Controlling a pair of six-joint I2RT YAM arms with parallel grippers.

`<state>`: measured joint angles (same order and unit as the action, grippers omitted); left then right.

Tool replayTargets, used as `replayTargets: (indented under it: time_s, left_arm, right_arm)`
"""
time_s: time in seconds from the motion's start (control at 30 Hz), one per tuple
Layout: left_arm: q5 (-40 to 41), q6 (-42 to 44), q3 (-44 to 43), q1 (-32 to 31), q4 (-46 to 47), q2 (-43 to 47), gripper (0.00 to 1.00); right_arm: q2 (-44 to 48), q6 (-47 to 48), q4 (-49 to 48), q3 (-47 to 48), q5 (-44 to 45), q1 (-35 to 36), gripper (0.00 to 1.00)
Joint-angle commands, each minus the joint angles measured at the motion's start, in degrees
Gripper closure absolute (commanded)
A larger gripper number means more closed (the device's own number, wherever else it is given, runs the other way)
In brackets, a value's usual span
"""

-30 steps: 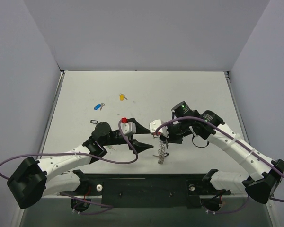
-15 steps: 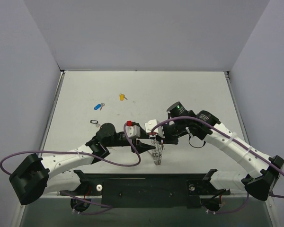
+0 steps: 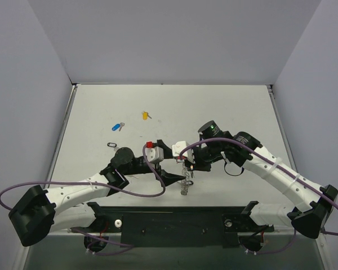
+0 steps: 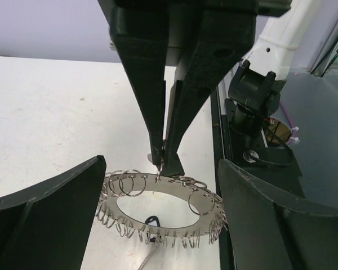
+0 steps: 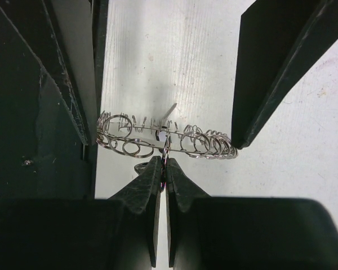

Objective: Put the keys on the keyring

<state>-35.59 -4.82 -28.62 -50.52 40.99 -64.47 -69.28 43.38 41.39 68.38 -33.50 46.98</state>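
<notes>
From above, we saw both arms meeting over the near middle of the worktop. The right tool was pinched shut on the ring, which hung edge-on just beneath its tips. The left tool stood wide open with nothing in it, one finger either side of that pinch. Well apart, at the far left, lay the blue key, the yellow key and a black key, none of them on the ring. By our reckoning, most of the threading was yet to do.

On to the left wrist, and there the ring sat nearly flat, right in the gap between the left tool's fingers. It was close to both tips, though we could not tell whether it touched them. The right tool reached down from above, its tips closed on a small loop at the ring's far edge. A dark scrap showed through the ring's hole, and we could not tell whether it was a key.

Over to the right wrist: the ring ran crosswise just past the closed fingertips. A left-tool finger ended right at one end of it. A soft shadow on the worktop beyond suggested the ring was lifted clear. We judged it was held by its edge so the loops hung free for a key. The open left tool looked ready either to steady the ring or to go for a key.
</notes>
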Motion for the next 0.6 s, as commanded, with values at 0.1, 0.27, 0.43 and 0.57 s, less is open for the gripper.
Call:
replayTargets:
  time_s: [0.1,0.27,0.43,0.57]
  left_arm:
    - [3.17,-6.77,-0.29,2.88,5.06,2.50,0.08]
    - [0.70,-7.40,-1.00,4.20,4.71,2.51,0.10]
    - [-1.67,-7.05,-1.96,4.20,3.57,1.72,0.14]
    - [-2.64,-7.04,-2.93,4.29,2.43,0.84,0.15]
  right_arm:
    - [0.45,0.22,0.53,2.20,-1.66,0.22,1.00]
    - [0.46,0.13,1.42,2.72,-2.01,-0.49,1.00]
    - [0.98,-0.31,1.59,2.81,-2.54,-1.28,1.00]
    - [1.34,-0.13,2.03,2.72,-2.63,-2.07,1.00]
